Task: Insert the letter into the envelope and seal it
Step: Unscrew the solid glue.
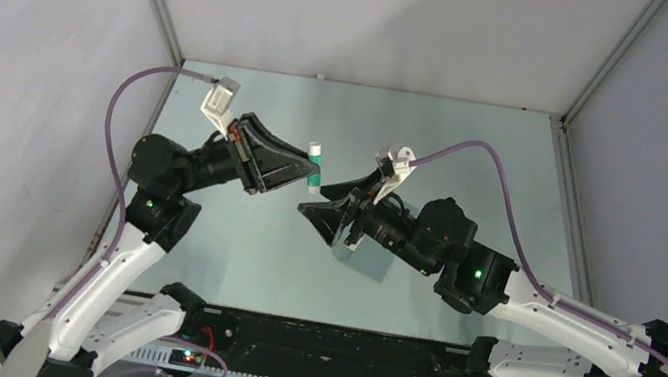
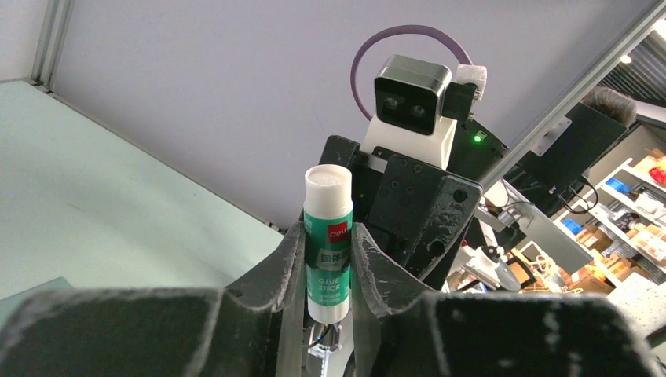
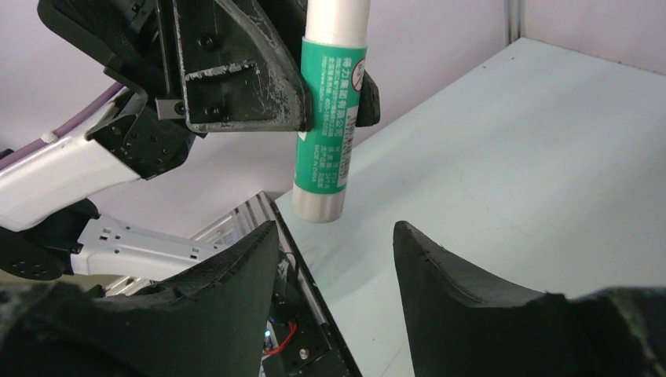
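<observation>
Keep the left gripper [image 2: 327, 271] clamped firmly on the glue stick [image 3: 330, 102] while the empty, part-open right gripper [image 3: 334, 251] centres on the stick's free end at its twelve o'clock before closing

**Surfaces and finishes**

Glue stick [image 2: 328, 247], between the left gripper [image 2: 328, 232] jaws: smooth glossy plastic, white body, printed green label. Fingers [image 2: 385, 271] of both grippers: matt black plastic, rough, scuffed whitish along the edges. Table [image 3: 550, 141], beneath the right gripper [image 3: 334, 236] jaws: smooth, matt, pale green.
</observation>
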